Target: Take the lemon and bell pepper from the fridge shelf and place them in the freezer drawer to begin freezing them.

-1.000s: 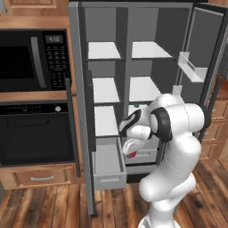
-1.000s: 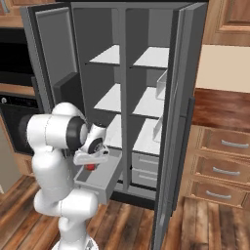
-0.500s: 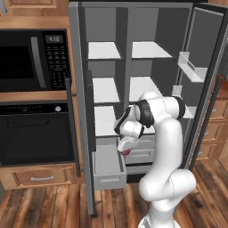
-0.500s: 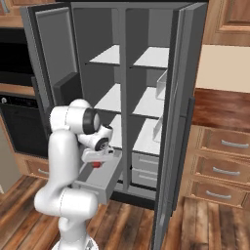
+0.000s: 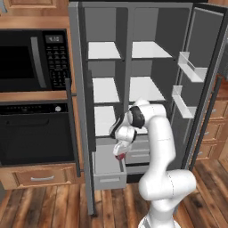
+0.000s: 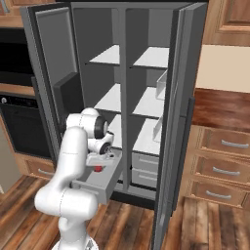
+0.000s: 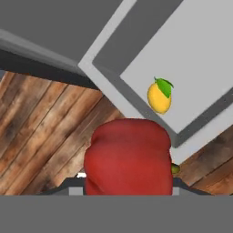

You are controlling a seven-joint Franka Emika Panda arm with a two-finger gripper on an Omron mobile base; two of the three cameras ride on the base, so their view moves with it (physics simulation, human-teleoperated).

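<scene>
My gripper is shut on the red bell pepper, which hangs just over the pulled-out freezer drawer. The right base view shows the bell pepper under the hand, above the freezer drawer. In the hand view, the bell pepper bulks large at the bottom and hides the fingertips. Beyond it, the lemon lies on the floor of the freezer drawer, near a corner. The fridge shelf at the top of the wider column is bare.
Both fridge doors stand open: the left door beside the drawer, and the right door with its bins. A microwave and an oven are to the left. Wooden drawers stand at the right.
The arm has swung left and slightly down, carrying the bell pepper from beside the drawer to over its open top. The grip has stayed shut.
</scene>
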